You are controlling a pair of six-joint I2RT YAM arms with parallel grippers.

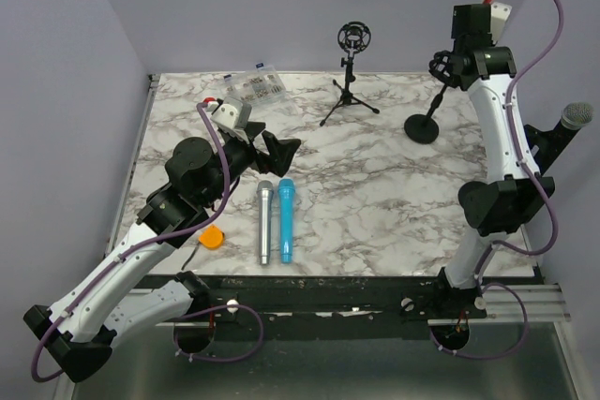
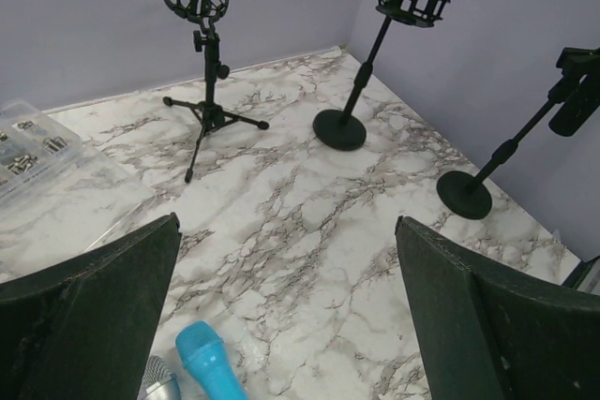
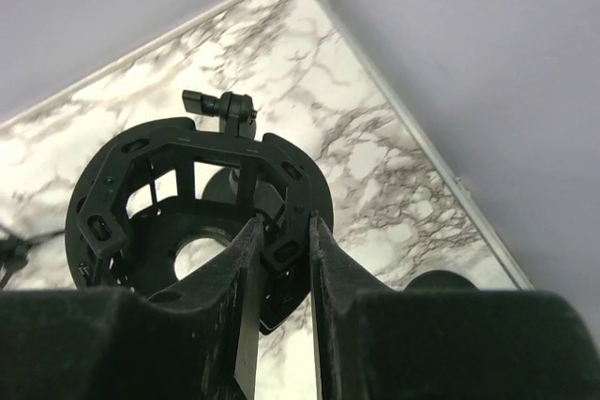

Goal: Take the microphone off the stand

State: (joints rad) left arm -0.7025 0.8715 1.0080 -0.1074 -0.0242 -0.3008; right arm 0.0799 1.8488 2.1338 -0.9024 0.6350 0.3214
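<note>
Right wrist view, my right gripper [image 3: 284, 224]: fingers narrow, with the near rim of the black shock mount [image 3: 112, 185] caught between them; the pads look to be touching it.
Shock mount: an open ring with nothing in its middle, sitting on top of the round-base stand [image 1: 427, 124] near the table's far right corner.
Right arm: reaches up and over that stand from the right edge of the marble table [image 1: 375, 203].
Left gripper [image 2: 287, 222]: fingers spread wide and holding nothing, hanging above the left half of the table and pointed at the far side.
Below the left gripper: a blue microphone [image 1: 285, 220] and a silver microphone [image 1: 265, 222] lie flat, side by side and parallel, heads toward the far edge.
Orange object [image 1: 213, 237]: small, on the table left of the silver microphone; I cannot tell what it is.
Tripod stand [image 1: 349, 91]: upright at the far middle, its own ring mount on top and bare.
Mesh-headed microphone [image 1: 576, 116]: clipped in the third stand [image 2: 487, 170], tilted, at the far right beyond my right arm, well apart from both grippers.
Clear parts box [image 1: 255, 84]: at the far left of the table.
</note>
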